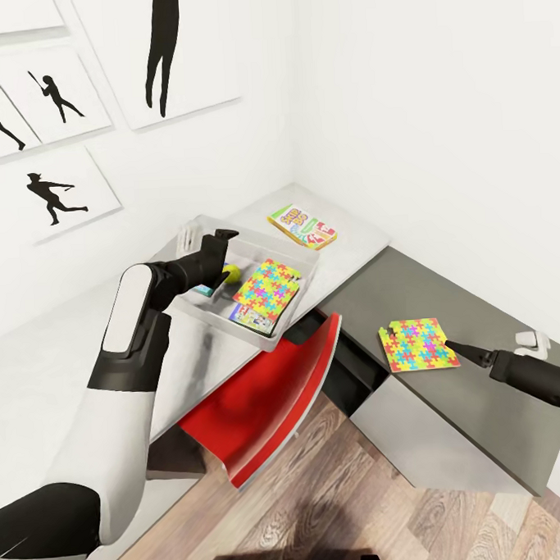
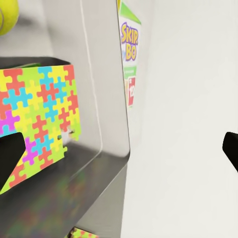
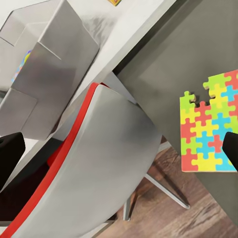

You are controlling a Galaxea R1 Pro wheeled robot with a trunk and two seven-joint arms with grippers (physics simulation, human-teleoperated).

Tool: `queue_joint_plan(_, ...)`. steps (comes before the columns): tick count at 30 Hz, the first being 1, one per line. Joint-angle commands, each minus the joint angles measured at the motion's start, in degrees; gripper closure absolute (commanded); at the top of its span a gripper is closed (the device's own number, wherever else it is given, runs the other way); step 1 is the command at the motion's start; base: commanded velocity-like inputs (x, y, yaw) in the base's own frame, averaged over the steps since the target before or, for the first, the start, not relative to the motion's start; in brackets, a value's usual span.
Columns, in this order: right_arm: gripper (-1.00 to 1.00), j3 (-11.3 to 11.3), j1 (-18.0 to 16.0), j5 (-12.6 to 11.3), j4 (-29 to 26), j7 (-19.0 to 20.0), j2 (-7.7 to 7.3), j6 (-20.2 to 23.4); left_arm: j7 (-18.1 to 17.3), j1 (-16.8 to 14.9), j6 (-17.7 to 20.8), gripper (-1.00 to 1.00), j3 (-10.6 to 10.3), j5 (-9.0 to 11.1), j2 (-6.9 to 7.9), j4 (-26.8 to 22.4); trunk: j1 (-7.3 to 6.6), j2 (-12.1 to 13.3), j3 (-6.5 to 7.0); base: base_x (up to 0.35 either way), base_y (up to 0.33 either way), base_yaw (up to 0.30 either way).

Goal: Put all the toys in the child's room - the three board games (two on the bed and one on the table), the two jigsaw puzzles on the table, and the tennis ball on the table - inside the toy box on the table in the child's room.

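Now left tool (image 1: 221, 244) open — over toy box (image 1: 301, 299).

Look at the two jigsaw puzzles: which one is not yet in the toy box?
The jigsaw puzzle lying flat on the dark desk surface by the right gripper; the other puzzle already sits inside the toy box.

White walls (image 1: 401, 77), silhouette pictures (image 1: 58, 189), red chair (image 1: 270, 395), wood floor (image 1: 366, 505).
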Motion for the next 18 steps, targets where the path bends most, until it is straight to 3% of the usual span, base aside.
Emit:
queue_joint_plan(1,-1.0,-0.03,-0.08,-0.17,-0.01,0.03,0.0,0.64,0.65,-0.14,0.41,-1.0,0.04,0.27,-0.07,-0.09,0.03,-0.1,-0.08,0.0,0.0,0.0)
queue_joint_plan(13,-1.0,0.33,-1.53,-0.15,0.06,-0.53,0.31,3.48,2.35,-1.48,2.56,-1.0,-0.08,0.25,-0.31,-0.29,0.03,-0.1,-0.08,0.0,0.0,0.0)
queue_joint_plan(18,-1.0,0.57,-4.98,0.24,0.09,-0.9,1.72,3.48,2.73,-1.79,3.06,-1.0,-0.14,0.25,-0.46,-0.39,0.03,-0.1,-0.08,0.0,0.0,0.0)
